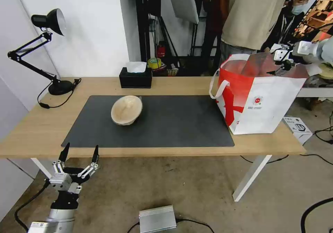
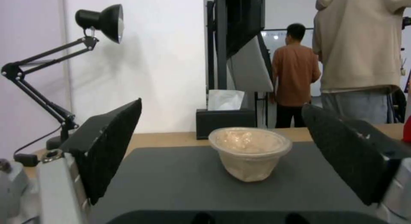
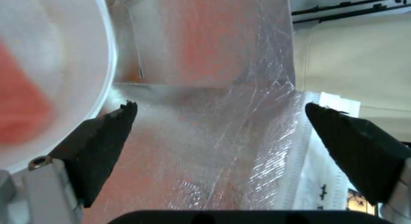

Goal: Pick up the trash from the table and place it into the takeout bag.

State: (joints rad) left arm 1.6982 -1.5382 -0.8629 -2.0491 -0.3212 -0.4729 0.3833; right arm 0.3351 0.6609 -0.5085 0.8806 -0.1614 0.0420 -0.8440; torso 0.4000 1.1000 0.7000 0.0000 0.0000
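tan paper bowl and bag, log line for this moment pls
tan paper bowl on dark grey mat | left gripper open before table edge | right gripper open over white-red takeout bag

I see my right gripper (image 3: 220,134) with its two black fingers (image 3: 107,143) spread wide apart and nothing between them. Past them lies the crinkled silver foil lining (image 3: 222,121) of the takeout bag, tinted red in places, with a seam running across it. Just beside one finger is the curved rim of a white bowl (image 3: 56,57), with a blurred red patch on it. The bag's white stitched edge (image 3: 308,159) runs near the other finger.
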